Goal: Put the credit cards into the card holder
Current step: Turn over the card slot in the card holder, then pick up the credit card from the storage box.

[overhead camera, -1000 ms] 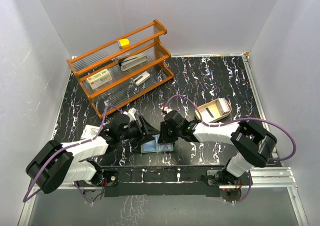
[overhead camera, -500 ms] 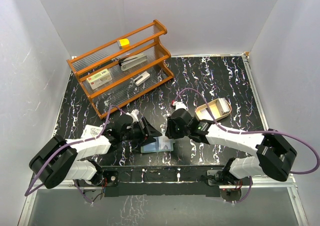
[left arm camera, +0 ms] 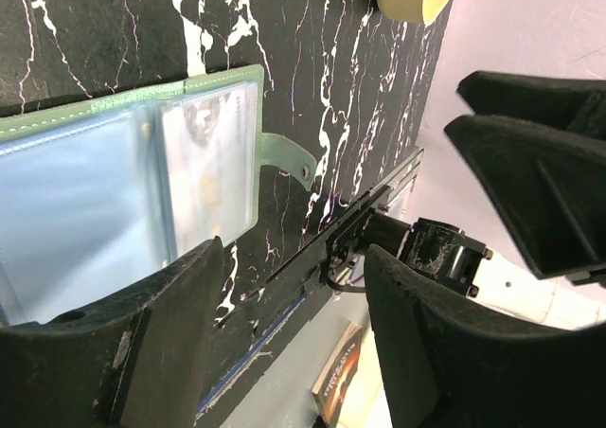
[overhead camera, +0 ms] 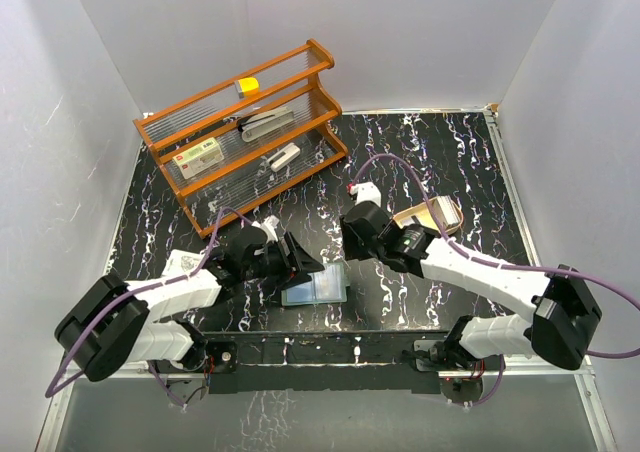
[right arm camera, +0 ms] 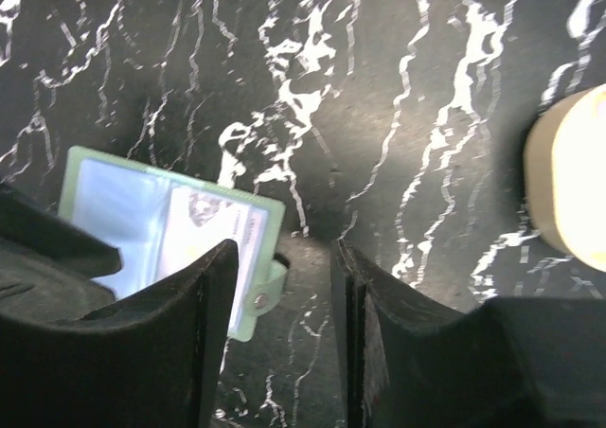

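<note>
Card holder: the pale-green card holder [overhead camera: 318, 290] lies open and flat on the black marbled table [overhead camera: 430, 152], near its front edge between the two arms; pale blue-grey sleeves face up; its snap tab [left arm camera: 284, 157] sticks out from the right-hand side.
Credit card: one pale credit card [left arm camera: 210, 161] sits inside the sleeve on the tab side; faint print shows through the plastic.
Left gripper: the left gripper [left arm camera: 294, 253] is low over the holder's left part; its jaws are spread with only table and holder showing between them; it grasps nothing; one finger [left arm camera: 142, 333] overlaps the holder's edge, and I cannot tell whether it touches.
Right gripper: the right gripper [right arm camera: 284, 253] hangs above the table just beyond the holder's tab side; its jaws are parted and empty; released.
Tray: the tan oval tray [overhead camera: 432, 215] lies to the right of the holder, partly behind the right arm.
Rack: the orange wooden rack [overhead camera: 245, 132] stands at the far left, well apart from the holder; a white box with red label [overhead camera: 200, 155] lies on its lower shelf.
Pale flat piece: a pale flat piece [overhead camera: 179, 263] lies by the left arm; too hidden to name.
</note>
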`<state>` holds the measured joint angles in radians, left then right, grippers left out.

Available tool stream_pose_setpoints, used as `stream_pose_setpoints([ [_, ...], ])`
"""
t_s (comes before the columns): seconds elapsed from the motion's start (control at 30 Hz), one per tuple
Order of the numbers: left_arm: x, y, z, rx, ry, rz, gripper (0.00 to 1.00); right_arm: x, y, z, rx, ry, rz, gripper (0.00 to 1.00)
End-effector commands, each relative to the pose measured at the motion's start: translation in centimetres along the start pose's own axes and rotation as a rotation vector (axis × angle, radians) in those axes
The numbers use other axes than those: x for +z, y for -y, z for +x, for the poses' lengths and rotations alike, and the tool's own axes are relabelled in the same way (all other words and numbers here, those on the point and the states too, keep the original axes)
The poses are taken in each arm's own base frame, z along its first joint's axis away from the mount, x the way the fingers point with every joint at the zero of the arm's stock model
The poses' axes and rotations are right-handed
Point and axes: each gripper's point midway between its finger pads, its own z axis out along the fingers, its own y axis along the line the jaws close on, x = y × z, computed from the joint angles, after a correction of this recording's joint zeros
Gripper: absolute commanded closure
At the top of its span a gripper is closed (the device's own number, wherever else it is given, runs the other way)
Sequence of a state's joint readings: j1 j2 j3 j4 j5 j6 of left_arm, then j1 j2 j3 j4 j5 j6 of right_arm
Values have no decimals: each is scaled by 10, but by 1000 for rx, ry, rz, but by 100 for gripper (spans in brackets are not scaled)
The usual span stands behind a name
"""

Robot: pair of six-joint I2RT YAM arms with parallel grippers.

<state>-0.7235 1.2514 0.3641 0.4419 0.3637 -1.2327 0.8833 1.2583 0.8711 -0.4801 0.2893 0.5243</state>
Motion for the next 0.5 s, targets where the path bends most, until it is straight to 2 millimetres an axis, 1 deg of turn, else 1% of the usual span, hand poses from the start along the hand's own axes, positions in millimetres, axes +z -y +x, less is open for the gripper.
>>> stream_pose_setpoints([
  [0.0, -10, 13, -7, 98, 33, -15, 40, -12, 26, -40, -70, 100, 145, 56],
  [0.07, -16, 9, -8, 126, 38, -51, 40, -15, 39, -50, -91, 117, 214, 53],
  [0.13, -23, 5, -9, 158, 42, -97, 37, -16, 55, -56, -116, 120, 292, 49],
  [0.17, -27, 4, -9, 177, 46, -114, 34, -16, 63, -59, -127, 117, 327, 47],
  [0.2, -30, 4, -10, 194, 48, -127, 20, -15, 72, -62, -138, 113, 364, 46],
  [0.23, -34, 5, -11, 211, 54, -133, 16, -14, 81, -64, -145, 105, 401, 45],
  [0.33, -42, 5, -11, 245, 62, -144, 13, -8, 106, -68, -157, 77, 479, 44],
  [0.37, -45, 6, -11, 254, 65, -142, 11, -6, 115, -70, -155, 65, 503, 44],
  [0.4, -47, 7, -11, 261, 67, -140, 4, -4, 122, -71, -153, 55, 525, 43],
  [0.47, -50, 7, -11, 276, 70, -144, 1, 0, 143, -72, -152, 26, 592, 42],
])
